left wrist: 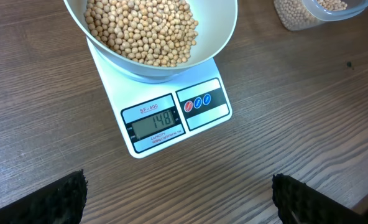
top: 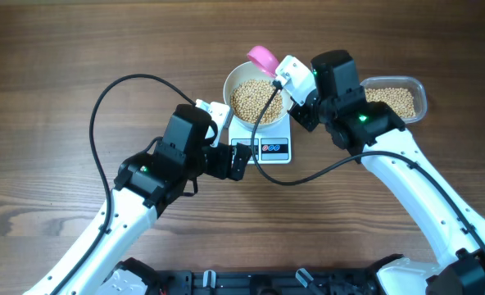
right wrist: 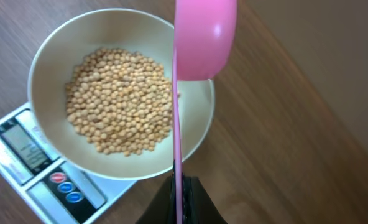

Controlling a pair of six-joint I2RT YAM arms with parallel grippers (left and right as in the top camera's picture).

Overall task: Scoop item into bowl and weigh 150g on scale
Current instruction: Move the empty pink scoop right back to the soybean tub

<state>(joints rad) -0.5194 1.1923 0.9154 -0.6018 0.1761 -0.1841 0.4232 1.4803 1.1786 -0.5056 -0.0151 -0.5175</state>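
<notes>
Counting across the wooden table (top: 54,49) gives one bowl (top: 228,93), one scale (top: 275,148), one clear tub (top: 420,88), one pink scoop (top: 264,57) and two grippers. The beans (top: 255,100) are too many to count: small, round and tan, heaped in the middle of the white bowl, with more lying in the tub off to the right. The bowl stands on the scale, covering most of its platform and leaving the front panel clear. The left gripper (left wrist: 181,208) hangs near the scale's front edge, its jaws spread wide with nothing between them. The right gripper (right wrist: 179,194) is clamped tight on the scoop's thin handle, with the scoop's cup held above the bowl's far rim. Only the left wrist view makes the display legible, reading 148, beside three round buttons. Only the right wrist view shows the scoop turned edge-on, and I cannot tell whether any beans are in it.
</notes>
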